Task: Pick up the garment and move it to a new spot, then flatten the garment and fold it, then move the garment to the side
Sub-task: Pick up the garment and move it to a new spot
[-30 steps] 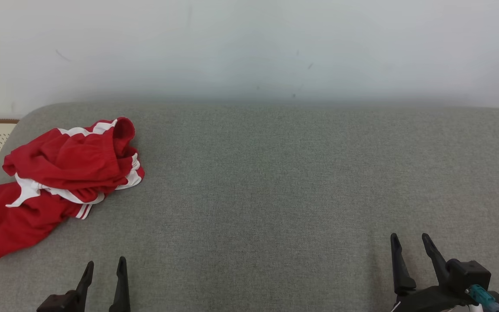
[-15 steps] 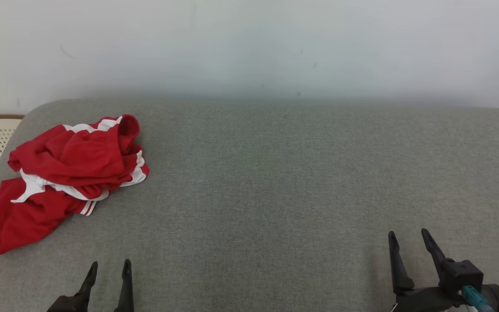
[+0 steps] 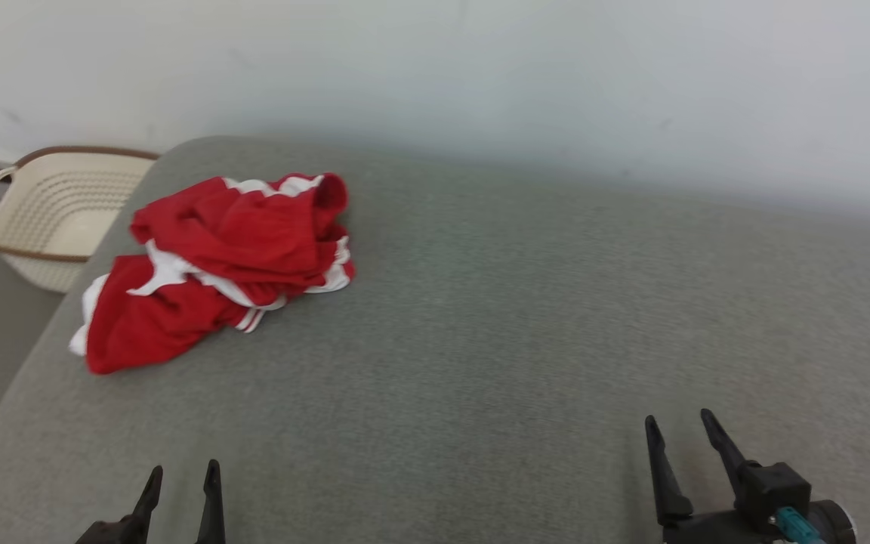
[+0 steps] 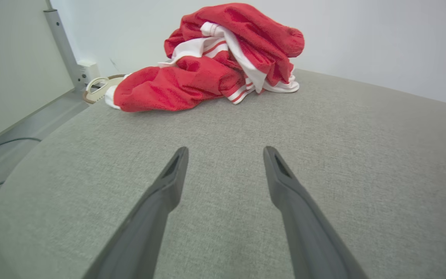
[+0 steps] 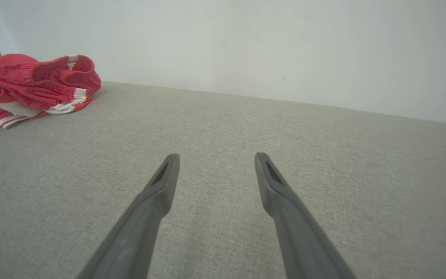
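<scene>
Plainly the work is at its very start: the garment (image 3: 216, 264), a red piece with white stripes and trim, lies crumpled in a heap near the far left corner of the grey fabric-covered counter (image 3: 518, 325), one end reaching close to the counter's left edge. The left pincer (image 3: 183, 467) sits well short of the garment, on the robot's side of it, fingers spread with bare counter showing between them; in its wrist view the heap lies straight ahead, which suggests this arm is lined up to make the reach. The right pincer (image 3: 678, 417) is far off to the right of the garment, also spread and empty, probably idle there because the heap is on the other arm's side. Just beyond the garment's left end, off the counter's edge, stands a pale woven basket (image 3: 50, 204) with a brown rim, apart from the cloth. The wide bare stretch of counter to the right of the garment looks like the natural new spot, since it gives room to spread the cloth flat and fold it. The next move, I judge, is for the left pincer to go forward to the heap and pinch a raised fold near its top; the risk is catching only one loose layer, so the bundle trails and drags
</scene>
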`<state>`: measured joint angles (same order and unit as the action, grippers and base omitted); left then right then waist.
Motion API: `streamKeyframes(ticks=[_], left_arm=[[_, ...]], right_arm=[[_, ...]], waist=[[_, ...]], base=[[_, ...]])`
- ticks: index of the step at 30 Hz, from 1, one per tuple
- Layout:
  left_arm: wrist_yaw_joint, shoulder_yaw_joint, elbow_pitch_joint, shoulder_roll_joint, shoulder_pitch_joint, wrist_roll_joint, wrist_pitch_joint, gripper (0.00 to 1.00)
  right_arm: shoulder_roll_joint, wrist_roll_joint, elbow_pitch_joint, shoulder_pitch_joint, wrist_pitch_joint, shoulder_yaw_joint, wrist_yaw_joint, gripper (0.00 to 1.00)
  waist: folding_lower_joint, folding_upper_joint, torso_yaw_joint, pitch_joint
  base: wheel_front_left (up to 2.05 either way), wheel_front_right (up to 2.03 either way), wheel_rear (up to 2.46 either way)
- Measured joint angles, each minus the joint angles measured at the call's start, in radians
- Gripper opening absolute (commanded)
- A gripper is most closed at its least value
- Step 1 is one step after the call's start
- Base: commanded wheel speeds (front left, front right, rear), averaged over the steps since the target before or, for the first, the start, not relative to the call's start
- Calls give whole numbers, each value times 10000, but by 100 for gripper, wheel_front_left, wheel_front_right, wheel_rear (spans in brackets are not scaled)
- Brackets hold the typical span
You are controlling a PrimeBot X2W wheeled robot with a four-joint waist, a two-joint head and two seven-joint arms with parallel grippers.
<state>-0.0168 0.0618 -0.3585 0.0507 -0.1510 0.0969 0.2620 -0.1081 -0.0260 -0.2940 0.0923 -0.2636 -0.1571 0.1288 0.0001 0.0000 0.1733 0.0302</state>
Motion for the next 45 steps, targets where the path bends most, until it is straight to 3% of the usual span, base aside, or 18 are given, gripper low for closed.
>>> streamKeyframes(ticks=[4, 9, 16, 19, 24, 33, 40, 45], left_arm=[[-29, 121, -174, 0, -8, 79, 2, 100], [-391, 516, -311, 0, -7, 228, 2, 100], [-1012, 533, -1266, 13, -1204, 828, 4, 100], [-1124, 169, -2036, 351, -2247, 1246, 2, 100], [-1135, -1620, -2941, 1442, -4544, 2759, -146, 100], [-1135, -4558, -3275, 3572, -8070, 6330, -2499, 100], [-1135, -5459, -4000, 4132, -8855, 7802, -3511, 100], [-1072, -5670, -5227, 4249, -9219, 7950, -3791, 100]], right_arm=[[50, -153, -163, 63, -2, -291, 2, 100], [132, -401, -320, 431, -4, -625, 2, 100], [19, -616, -474, 779, -4, -909, 2, 100], [-48, -617, -453, 803, -4, -915, 2, 100], [-226, -640, -376, 1010, -4, -918, 2, 100], [-307, -660, -10, 1638, -4, -1143, 2, 100], [-245, -719, 63, 2016, -4, -1254, 2, 100], [-190, -767, 67, 2171, -2, -1175, 2, 100]], waist=[[-1, 0, 727, 28], [0, 0, 1542, 101], [0, 0, 1856, 536], [0, 0, 1705, 735], [1, 1, 1229, 1175], [1, 1, 220, 2233], [2, 1, -528, 2840], [2, 1, -1000, 3206]], base=[[0, 0, 0], [0, 0, 0], [0, 0, 0], [0, 0, 0], [0, 0, 0], [0, 0, 0], [0, 0, 0], [0, 0, 0]])
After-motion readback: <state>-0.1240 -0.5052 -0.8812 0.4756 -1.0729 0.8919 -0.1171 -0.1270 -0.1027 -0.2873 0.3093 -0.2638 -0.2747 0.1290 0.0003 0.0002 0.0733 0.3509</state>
